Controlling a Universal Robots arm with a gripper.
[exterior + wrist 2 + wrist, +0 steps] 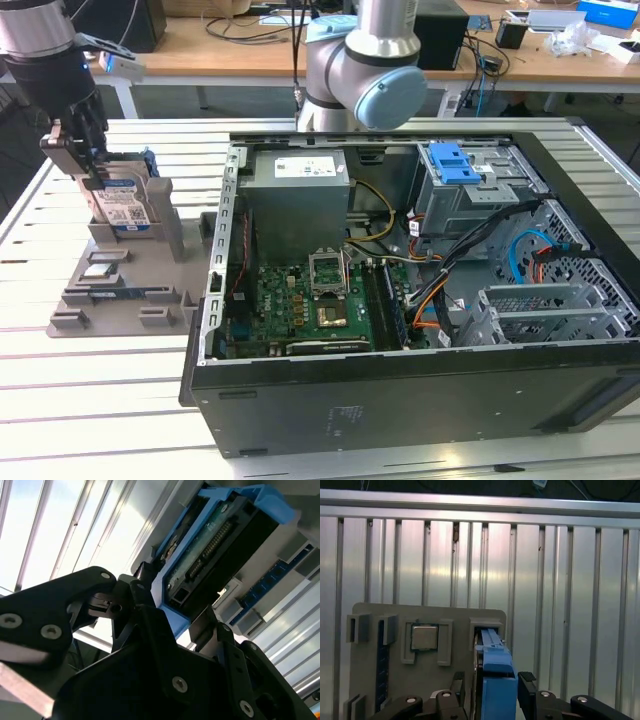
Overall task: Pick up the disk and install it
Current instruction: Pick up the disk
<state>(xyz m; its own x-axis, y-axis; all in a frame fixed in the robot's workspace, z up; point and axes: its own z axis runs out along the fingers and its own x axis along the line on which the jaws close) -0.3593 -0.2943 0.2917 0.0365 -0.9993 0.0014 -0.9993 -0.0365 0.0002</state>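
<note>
Now jaws straddle disk (125, 205) upright in grey holder (120, 300); lower edge hidden.

The disk (126, 208), silver with a white-and-blue label and blue side rails, stands upright on edge in a slot at the grey holder's (150, 275) far corner, its top between the hand's part-open fingers.

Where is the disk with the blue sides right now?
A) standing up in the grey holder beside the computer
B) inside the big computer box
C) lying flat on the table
A: the disk stands upright in the grey holder, to the exterior view's left of the open computer case, with the tool at its top edge.
</note>
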